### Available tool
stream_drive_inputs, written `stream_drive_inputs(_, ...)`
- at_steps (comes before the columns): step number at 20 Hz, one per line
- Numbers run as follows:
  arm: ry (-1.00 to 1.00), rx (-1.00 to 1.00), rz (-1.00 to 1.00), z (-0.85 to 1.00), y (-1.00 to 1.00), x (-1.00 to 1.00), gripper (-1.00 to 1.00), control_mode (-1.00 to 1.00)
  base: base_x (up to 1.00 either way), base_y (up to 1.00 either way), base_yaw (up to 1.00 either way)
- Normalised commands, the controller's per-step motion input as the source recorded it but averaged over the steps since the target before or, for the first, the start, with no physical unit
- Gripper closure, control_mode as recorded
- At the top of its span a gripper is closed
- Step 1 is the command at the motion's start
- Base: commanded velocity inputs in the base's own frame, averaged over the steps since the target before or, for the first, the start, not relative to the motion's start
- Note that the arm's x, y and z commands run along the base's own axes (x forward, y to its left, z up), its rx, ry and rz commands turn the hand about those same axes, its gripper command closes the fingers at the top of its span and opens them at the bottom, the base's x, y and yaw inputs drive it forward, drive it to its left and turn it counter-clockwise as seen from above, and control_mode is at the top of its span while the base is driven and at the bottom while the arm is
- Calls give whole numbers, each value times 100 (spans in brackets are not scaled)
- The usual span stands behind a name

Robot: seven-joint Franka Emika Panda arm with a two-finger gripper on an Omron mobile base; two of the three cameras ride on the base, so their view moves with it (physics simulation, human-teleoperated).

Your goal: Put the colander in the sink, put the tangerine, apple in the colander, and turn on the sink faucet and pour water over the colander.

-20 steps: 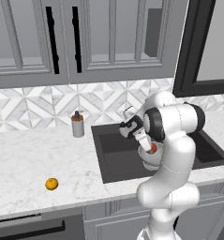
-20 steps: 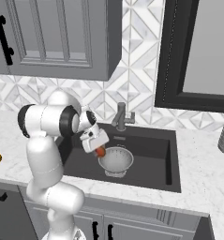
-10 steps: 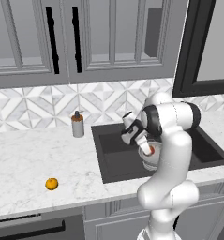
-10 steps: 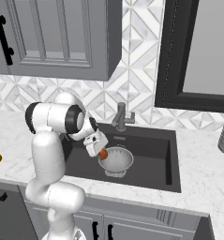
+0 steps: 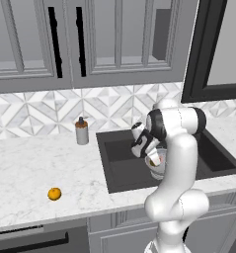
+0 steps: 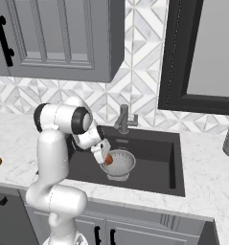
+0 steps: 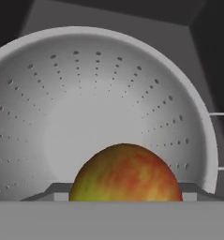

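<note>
The sink (image 6: 159, 158) is the big dark basin set in the marble tabletop (image 5: 25, 173), and the colander (image 6: 121, 162) already sits inside it, upright, near the middle of the basin, a little to the front, as the right base view shows it. The sink faucet (image 6: 124, 119) stands at the back rim, its spout well apart from the colander; if the bowl stays there, the water may fall beside it rather than into it.

The claw (image 6: 105, 155) hangs just over the colander's near rim, clamped on the apple (image 7: 125, 172), which fills the space between the finger tips in the hand view with the perforated bowl directly behind it. The risk here is the release: the apple looks closer to the rim than to the middle, so letting go now could send it against the edge, bounce it out into the basin, or tip the light bowl. Lowering too far could knock the colander with the fingers and shove it along the basin floor.

The tangerine (image 5: 54, 193) lies alone on the tabletop, far left of the sink; being round, it could roll at a clumsy approach.
</note>
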Motion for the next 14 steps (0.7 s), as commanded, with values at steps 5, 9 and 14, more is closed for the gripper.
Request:
stream_drive_inputs(5, -12, 9, 13, -32, -14, 19, 100, -100, 0, 0, 0)
stream_drive_inputs(9, -14, 7, 12, -33, -10, 1, -100, -100, 0, 0, 0)
stream_drive_inputs(14, -21, 9, 12, -12, -19, -2, -100, -100, 0, 0, 0)
